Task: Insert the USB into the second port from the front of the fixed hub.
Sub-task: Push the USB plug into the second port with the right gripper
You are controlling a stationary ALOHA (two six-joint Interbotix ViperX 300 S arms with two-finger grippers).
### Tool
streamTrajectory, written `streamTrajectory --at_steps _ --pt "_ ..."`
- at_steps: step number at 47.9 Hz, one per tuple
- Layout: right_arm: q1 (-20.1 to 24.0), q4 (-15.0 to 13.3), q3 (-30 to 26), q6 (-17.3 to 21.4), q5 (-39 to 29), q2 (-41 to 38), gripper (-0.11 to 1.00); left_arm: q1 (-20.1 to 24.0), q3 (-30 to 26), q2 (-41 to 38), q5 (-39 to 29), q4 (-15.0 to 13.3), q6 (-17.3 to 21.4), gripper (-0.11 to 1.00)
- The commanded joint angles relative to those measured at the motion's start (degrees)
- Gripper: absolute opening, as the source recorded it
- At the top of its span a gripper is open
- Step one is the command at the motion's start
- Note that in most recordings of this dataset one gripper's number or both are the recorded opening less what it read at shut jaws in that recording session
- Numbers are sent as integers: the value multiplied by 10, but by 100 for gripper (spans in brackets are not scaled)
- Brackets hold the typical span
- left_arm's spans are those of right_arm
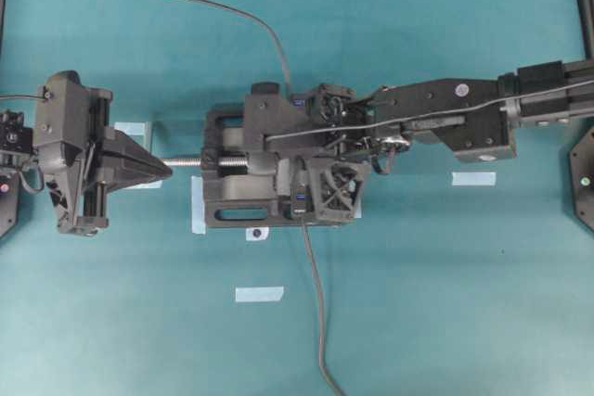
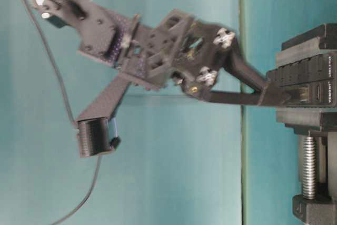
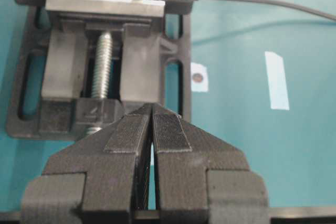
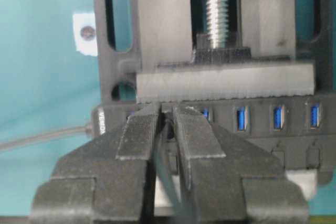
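A: Where is the USB (image 4: 167, 153) just now?

B: Pinched between the fingers of the right pincer (image 4: 167, 113), down at the fixed hub (image 4: 273, 121). In the right wrist view the tips sit against the hub's row of blue ports, near the end that bears the white lettering. Whether the plug is seated in a port, I cannot tell; the fingers hide it.

A: And the hub itself?

B: Clamped in the black vise (image 1: 243, 194) (the one with the silver screw (image 3: 102, 61)) in the middle of the teal surface (image 1: 445, 285). Its own cable (image 1: 318, 312) trails off toward the near edge in the overhead view.

A: The other arm?

B: The left pincer (image 3: 152, 109) has its pads pressed together on nothing, well apart from the hub, pointing at the screw end of the vise.
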State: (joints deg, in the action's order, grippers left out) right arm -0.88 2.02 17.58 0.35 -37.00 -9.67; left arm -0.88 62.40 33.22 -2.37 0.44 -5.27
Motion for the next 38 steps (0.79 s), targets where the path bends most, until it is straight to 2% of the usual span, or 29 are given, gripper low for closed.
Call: streamTrajectory --at_steps 1,38 --pt "1 1 1 7 5 16 10 0 -14 3 4 2 0 0" --pt "1 1 11 6 14 11 10 0 -13 3 4 2 0 0"
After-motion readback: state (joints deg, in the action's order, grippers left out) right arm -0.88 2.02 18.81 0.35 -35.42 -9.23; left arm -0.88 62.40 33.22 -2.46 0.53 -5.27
